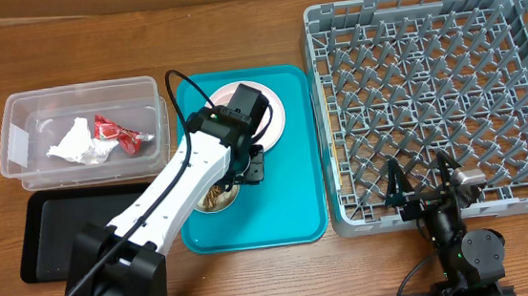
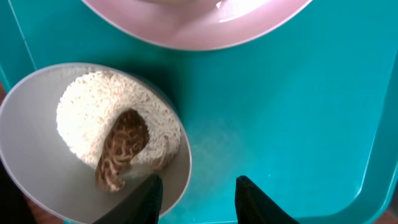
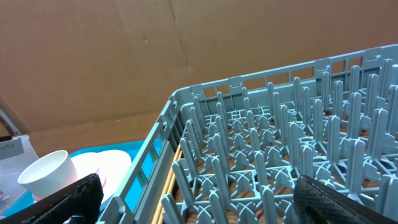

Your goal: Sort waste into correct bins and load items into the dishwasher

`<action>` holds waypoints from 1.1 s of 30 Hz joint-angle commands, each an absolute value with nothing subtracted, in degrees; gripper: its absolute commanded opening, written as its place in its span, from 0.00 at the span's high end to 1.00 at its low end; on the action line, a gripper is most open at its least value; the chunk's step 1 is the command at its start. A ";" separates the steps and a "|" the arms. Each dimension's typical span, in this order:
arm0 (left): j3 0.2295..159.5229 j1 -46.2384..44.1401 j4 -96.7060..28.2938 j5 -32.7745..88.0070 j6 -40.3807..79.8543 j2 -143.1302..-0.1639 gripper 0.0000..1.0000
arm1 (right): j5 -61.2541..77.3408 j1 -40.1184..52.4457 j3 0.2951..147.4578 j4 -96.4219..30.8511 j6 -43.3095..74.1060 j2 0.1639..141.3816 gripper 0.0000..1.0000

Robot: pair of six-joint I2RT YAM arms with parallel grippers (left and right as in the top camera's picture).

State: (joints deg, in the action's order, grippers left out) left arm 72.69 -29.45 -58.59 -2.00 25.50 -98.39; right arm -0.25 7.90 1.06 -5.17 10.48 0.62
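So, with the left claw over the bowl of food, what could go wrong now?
The open left claw seems to straddle the rim of the grey bowl; a thin rim pinch may tilt it and spill the food scraps onto the teal tray. The pink plate lies close beside the bowl, so a lift could bump it.

Between the fingers of the left end effector (image 2: 198,198) and ahead of them, the grey bowl's rim and bare teal tray (image 2: 292,124). Hemmed on its left by the grey bowl (image 2: 31,143), rim just at one finger; farther ahead, by the pink plate (image 2: 199,31). Ahead of the right end effector (image 3: 205,208), barred by the rack (image 3: 163,127) wall and its pegs; open above that wall.
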 commanded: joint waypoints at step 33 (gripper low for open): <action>65.34 -29.67 -50.48 -2.98 26.17 -98.19 0.69 | -0.38 7.68 0.49 -4.82 10.52 0.23 0.00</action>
